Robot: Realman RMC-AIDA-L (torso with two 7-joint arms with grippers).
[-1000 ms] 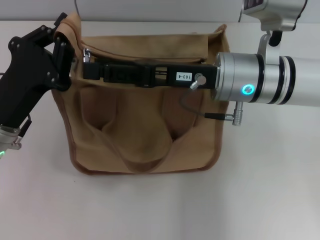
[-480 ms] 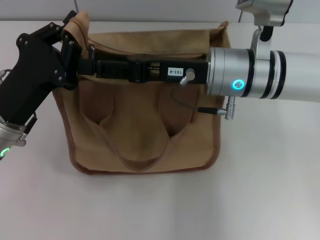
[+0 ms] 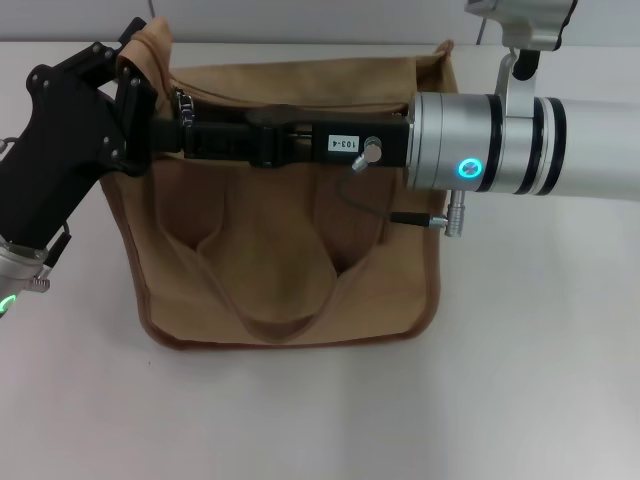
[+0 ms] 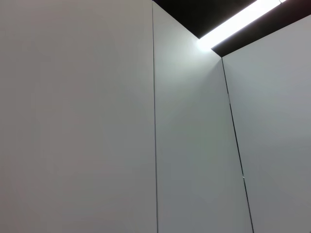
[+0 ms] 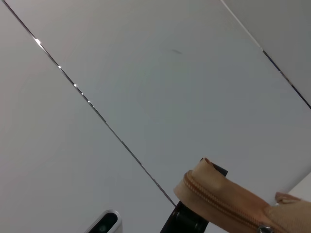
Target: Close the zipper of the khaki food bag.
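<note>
The khaki food bag (image 3: 290, 215) is shown lying on a white table (image 3: 520, 380), one looped handle spread over the front panel toward the robot and its top panel turned away. The left gripper (image 3: 135, 85) is seen at the bag's far left corner, where the raised corner flap of tan fabric is pinched between its black fingers (image 3: 132, 100); this gripper is clenched on the bag. The right gripper (image 3: 190, 135) is extended from the right across the top panel, its long black body laid along the line of the zipper (image 3: 300, 105), with its tips brought up just beside the left gripper. A small shiny metal pull tab (image 3: 184, 100) is visible directly at the right gripper's tips, on their far side. Whether the tab is actually grasped, or the fingers merely rest beside it, cannot be told from the head view.

In the right wrist view, the lifted bag corner (image 5: 233, 201) with its zipper teeth is seen close to that camera, a black finger of the left gripper (image 5: 187, 218) lying against it. In the left wrist view, only pale wall panels (image 4: 97, 121) and a ceiling light strip (image 4: 238, 22) are shown.
</note>
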